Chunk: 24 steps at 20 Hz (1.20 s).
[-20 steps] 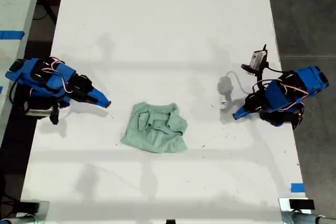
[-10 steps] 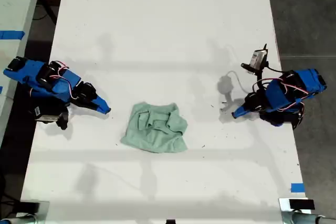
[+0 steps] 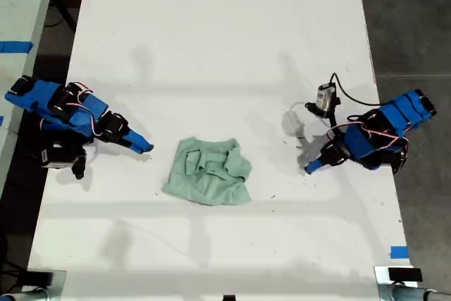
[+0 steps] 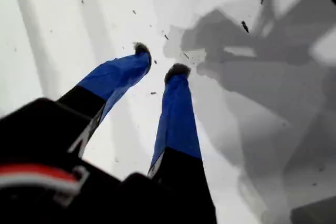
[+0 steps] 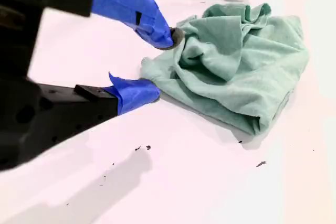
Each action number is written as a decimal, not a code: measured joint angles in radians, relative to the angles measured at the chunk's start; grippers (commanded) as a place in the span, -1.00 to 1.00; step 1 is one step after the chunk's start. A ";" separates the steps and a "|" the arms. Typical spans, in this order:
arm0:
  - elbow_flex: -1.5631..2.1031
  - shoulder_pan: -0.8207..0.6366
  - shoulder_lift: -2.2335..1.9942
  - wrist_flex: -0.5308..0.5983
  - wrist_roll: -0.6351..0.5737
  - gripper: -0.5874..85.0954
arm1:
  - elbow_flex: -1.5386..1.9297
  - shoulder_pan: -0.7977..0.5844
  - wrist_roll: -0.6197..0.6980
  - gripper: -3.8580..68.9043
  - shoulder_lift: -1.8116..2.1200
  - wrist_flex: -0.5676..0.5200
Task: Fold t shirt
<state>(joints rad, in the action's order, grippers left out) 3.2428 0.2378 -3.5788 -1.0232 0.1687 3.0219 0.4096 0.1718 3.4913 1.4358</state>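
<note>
Mint t shirt (image 3: pixel 208 172) crumpled | my second tool (image 5: pixel 161 65) released beside | my first tool (image 4: pixel 160 59) released

The t shirt (image 3: pixel 208 172) is soft, wrinkled matt cloth; the table (image 3: pixel 218 40) is smooth, matt white, speckled with dark flecks.

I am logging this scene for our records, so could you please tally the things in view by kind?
t shirt: 1
grippers, my first gripper and my second gripper: 2
blue tape pieces: 3
white table: 1
Total: 7
</note>
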 measured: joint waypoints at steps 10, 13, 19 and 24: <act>0.000 -0.002 0.000 0.000 -0.003 -0.65 | 0.003 0.003 0.709 -0.67 0.003 -0.032; 0.000 -0.002 0.000 0.000 -0.003 -0.65 | 0.003 0.003 0.732 -0.69 0.003 -0.032; 0.000 -0.002 0.000 0.000 -0.003 -0.65 | 0.003 0.003 0.733 -0.71 0.003 -0.032; 0.000 -0.002 0.000 0.000 -0.003 -0.65 | 0.003 0.003 0.733 -0.73 0.003 -0.038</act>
<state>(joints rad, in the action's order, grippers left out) 3.2428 0.2362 -3.5788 -1.0232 0.1657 3.0250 0.4126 0.9050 3.4944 1.3975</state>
